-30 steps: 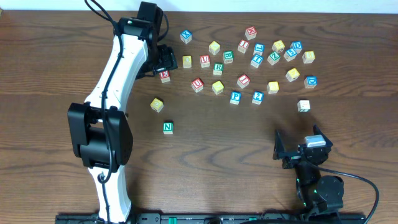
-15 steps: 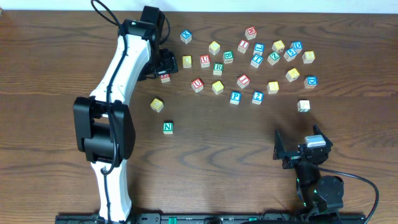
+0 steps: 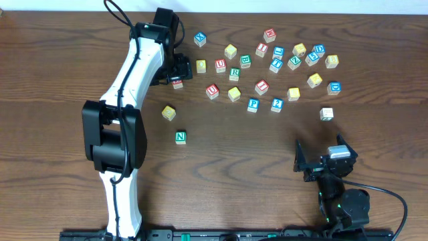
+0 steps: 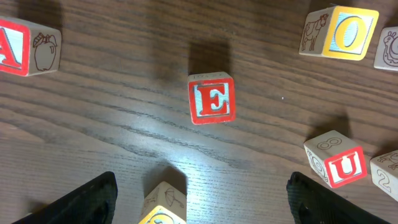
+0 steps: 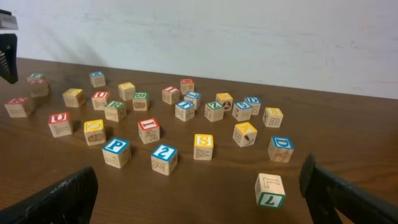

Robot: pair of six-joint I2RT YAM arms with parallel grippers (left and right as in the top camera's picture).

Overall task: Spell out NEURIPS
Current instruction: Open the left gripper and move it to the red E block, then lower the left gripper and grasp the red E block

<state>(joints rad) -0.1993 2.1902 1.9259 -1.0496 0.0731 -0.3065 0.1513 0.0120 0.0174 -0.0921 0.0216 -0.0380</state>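
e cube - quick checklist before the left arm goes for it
1. Left fingers open: ok.
2. E cube centred between them: ok.
3. E cube apart from A cube and U cube: ok.
4. Approach free: ok, a yellow cube sits clear of the fingers, nearer than the E cube.
5. N cube set apart from the pile: ok.
6. Right fingers open, away from the pile: ok.

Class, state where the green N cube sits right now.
In the overhead view, the green N cube sits left of centre, just below a yellow cube.
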